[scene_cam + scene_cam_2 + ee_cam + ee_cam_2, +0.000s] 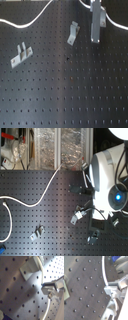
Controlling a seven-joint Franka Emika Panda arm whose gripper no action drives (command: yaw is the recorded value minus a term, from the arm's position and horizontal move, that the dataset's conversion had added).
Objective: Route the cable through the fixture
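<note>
The white cable [20, 23] curves across the back of the black perforated board [65, 95] and leaves the first exterior view's top. It comes back beside my gripper [96, 39] and trails off to the first exterior view's right. In the second wrist view the cable [104, 271] runs into my shut fingers [115, 287]. One metal fixture bracket [73, 33] stands just to the first exterior view's left of the gripper and shows close up in the first wrist view [29, 267]. Another bracket [21, 55] stands further left.
In the second exterior view the white arm [107, 183] covers the board's right side. Beyond the board's far edge are foil-wrapped bundles [60, 145]. A small dark part [75, 189] lies on the board near the arm. The board's near half shows only holes.
</note>
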